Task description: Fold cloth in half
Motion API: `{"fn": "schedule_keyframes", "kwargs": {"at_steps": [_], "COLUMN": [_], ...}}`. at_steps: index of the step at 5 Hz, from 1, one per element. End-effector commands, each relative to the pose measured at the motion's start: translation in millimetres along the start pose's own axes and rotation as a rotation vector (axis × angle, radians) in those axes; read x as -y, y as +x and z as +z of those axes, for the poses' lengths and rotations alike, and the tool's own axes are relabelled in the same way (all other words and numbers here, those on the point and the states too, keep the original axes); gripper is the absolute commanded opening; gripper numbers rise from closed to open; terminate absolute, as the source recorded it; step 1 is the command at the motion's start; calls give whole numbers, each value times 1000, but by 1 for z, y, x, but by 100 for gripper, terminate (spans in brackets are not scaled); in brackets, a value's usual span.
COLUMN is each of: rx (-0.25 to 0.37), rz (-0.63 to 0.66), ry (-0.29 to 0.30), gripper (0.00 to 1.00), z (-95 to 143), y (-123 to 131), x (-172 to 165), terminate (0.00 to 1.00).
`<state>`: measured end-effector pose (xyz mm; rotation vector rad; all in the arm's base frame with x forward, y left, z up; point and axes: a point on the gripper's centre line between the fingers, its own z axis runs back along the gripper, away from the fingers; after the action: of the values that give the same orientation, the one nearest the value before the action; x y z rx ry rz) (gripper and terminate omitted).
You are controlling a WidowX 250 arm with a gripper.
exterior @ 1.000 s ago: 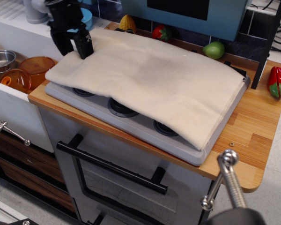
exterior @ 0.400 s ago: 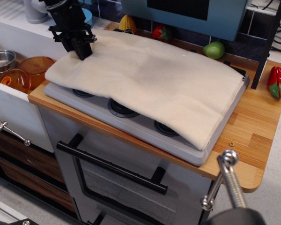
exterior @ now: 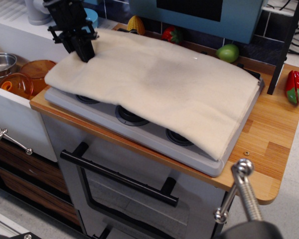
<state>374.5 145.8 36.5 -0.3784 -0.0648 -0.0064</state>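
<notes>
The cream cloth (exterior: 159,84) lies spread over the grey toy stovetop (exterior: 139,137), covering most of it. Its front right edge shows two layers. My black gripper (exterior: 84,54) stands at the cloth's far left part, pointing down, with its fingers pressed together on the fabric. The cloth's left edge hangs slightly past the stovetop's left side. The knobs show along the front strip.
Orange bowls (exterior: 37,69) and a metal pot (exterior: 1,64) sit in the sink to the left. Toy corn (exterior: 135,24), a red fruit (exterior: 172,35), a green fruit (exterior: 227,52) and a red pepper (exterior: 295,87) lie along the back and right of the wooden counter (exterior: 269,144).
The gripper's fingers were open over the cloth's left part and have closed on it. The gripper and the cloth's left edge have shifted slightly left.
</notes>
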Motion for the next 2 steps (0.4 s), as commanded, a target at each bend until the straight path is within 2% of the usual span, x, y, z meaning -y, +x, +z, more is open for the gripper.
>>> {"fn": "schedule_keyframes", "kwargs": {"at_steps": [1,2], "rx": [117,118], "rz": [-89,-96], "ry": [26,33], "gripper": [0,0], "z": [63,62], "y": [37,40], "x": [73,80], "terminate": [0,0]}}
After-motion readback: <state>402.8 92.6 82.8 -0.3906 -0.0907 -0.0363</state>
